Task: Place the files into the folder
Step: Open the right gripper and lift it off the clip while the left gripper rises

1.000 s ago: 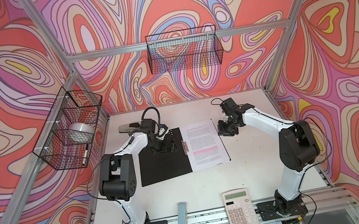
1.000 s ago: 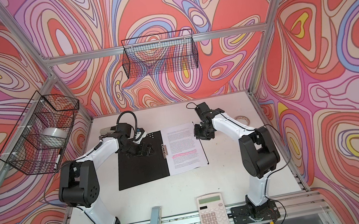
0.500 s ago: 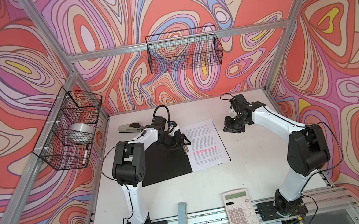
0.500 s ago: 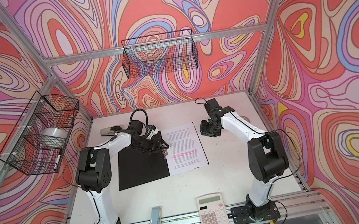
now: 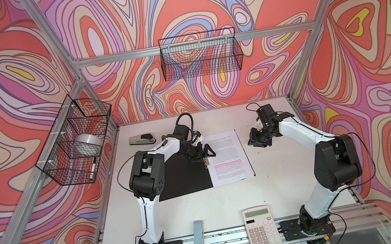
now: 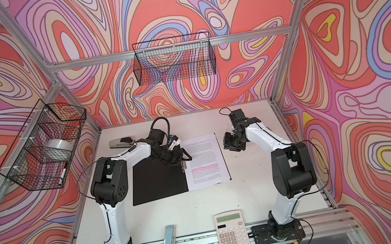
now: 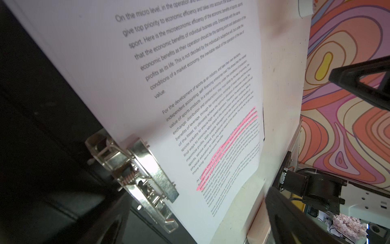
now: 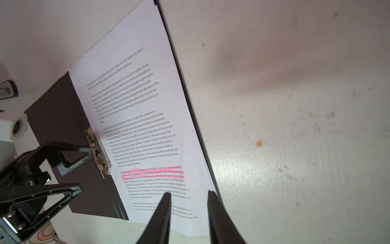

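Top sheet of files (image 7: 190,84) reads: "On the micro level, in the operation…", "give top priority to economic efficiency", "For the development of sports as an industry". Pink-highlighted line, just ahead of right gripper (image 8: 189,192) fingertips: "Sino-foreign joint ventures, wholly".

White files (image 5: 228,149) with pink highlight, black folder (image 5: 188,180) inside

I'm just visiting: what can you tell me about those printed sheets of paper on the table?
The files are a thin stack of white sheets printed with dense black paragraphs, a few lines highlighted pink below the middle. They lie flat, face up, on the right half of the open folder, black inside, with their long left edge at its metal clip. At one corner the sheets sit slightly offset.
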`<state>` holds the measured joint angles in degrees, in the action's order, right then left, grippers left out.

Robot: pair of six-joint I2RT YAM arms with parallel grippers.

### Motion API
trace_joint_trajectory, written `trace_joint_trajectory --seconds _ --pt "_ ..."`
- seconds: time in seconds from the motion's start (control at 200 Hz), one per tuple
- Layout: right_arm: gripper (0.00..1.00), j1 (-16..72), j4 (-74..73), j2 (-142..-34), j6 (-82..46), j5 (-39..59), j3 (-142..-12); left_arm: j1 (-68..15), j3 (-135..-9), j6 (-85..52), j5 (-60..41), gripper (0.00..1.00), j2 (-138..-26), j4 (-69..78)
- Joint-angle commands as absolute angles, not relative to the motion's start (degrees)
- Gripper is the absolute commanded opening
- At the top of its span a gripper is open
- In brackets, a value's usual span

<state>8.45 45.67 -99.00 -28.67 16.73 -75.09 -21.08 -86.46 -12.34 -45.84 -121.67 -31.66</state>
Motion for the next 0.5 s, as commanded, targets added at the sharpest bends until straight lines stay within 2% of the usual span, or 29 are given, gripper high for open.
trace_joint_trajectory --seconds 0.0,0.205,0.381,0.496 --pt "0.37 6.16 45.19 -97.36 -28.04 17.7 -73.32 -23.86 -89.91 -13.88 -46.26 1.0 -124.21 -32.13" --pt "0.41 1.75 43.7 -99.13 -26.64 21.99 -70.63 -25.05 -94.24 -14.19 -44.44 1.0 -124.37 -37.73" --pt "0.41 0.65 44.52 -100.92 -24.63 21.89 -70.86 -22.09 -91.47 -9.39 -39.45 1.0 -115.08 -44.93" --pt "0.44 0.49 44.07 -102.59 -24.15 20.87 -70.71 -19.01 -91.14 -7.6 -29.13 1.0 -110.9 -50.82"
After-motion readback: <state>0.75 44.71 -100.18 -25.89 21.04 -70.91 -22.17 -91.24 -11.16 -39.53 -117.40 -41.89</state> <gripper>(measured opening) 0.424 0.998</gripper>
